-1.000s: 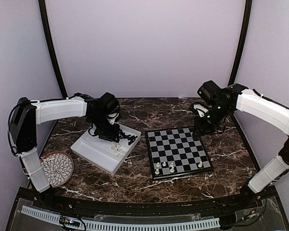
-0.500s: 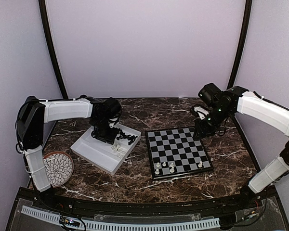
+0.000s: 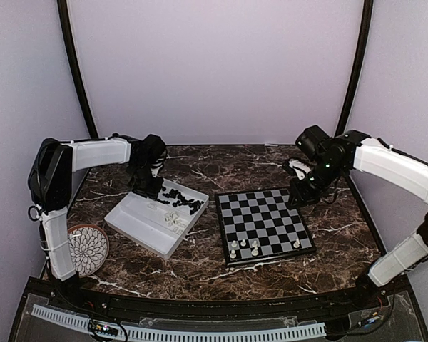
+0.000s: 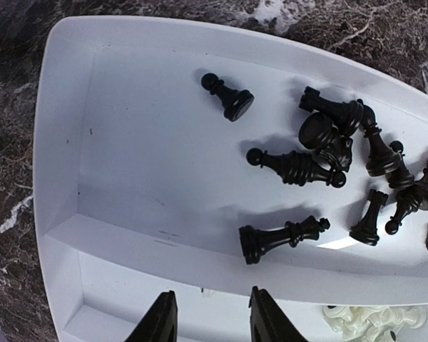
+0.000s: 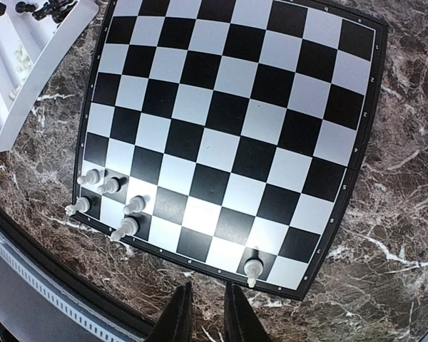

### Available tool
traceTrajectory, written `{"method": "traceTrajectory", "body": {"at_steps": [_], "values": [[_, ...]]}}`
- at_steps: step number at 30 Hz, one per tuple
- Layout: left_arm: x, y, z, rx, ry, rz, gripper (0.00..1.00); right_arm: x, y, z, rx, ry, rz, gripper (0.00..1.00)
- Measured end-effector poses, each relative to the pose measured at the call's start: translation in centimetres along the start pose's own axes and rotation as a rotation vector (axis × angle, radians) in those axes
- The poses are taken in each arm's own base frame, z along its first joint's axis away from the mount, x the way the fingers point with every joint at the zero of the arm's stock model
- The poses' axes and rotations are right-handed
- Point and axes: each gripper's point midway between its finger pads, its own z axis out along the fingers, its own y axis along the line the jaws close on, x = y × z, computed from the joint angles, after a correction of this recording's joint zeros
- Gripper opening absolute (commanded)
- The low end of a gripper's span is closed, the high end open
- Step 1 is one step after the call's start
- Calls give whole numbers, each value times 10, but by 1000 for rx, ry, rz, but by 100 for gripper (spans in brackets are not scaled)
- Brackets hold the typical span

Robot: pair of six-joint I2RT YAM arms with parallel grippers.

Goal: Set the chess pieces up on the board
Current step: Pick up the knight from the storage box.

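**Chess setup: six white up, stock in tray**

Far left: round patterned plate (image 3: 84, 249) on the surface (image 3: 200, 267). Not in play.

Left tool (image 4: 212, 320) hovers over the white divided tray (image 4: 128, 157). Its fingers are spread with nothing between them, and the tips are above the compartment that holds the loose white chess pieces (image 4: 364, 319). That heap is only partly in view.

The adjoining compartment holds the black chess pieces (image 4: 292, 167), all lying on their sides. Most are tangled together at one end. One small black piece (image 4: 228, 96) lies apart from them.

The board (image 3: 265, 217) lies flat on the surface just right of the tray. Six placed white pieces (image 5: 110, 187) stand on its two rows nearest the arm bases: five clustered at one corner, and a lone white piece (image 5: 253, 267) toward the other.

Right tool (image 5: 203, 313) hovers by the board's far right corner. Its fingers are close together with a slim gap, and I see nothing pinched.

Handling (judgement):
- The pieces look light, rigid and smooth, so they are likely to roll on their round bases or slip out of a pinch.
- Best hold is across the narrow stem, just above the base.
- The isolated black piece is the easiest pick. Reaching into the tangle risks dragging its neighbours.
- Set pieces down square on the base. Standing neighbours will tip at a nudge.
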Motion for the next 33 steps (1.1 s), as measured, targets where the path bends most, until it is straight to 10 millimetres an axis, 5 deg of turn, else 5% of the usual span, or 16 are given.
{"method": "traceTrajectory", "body": {"at_steps": [24,33], "values": [[20,-10,-1,171,-29,125,50,8,-1,-2,-3,-5,6,18],[8,-9,-4,161,-93,119,50,8,-1,0,-10,-7,14,18]]}}
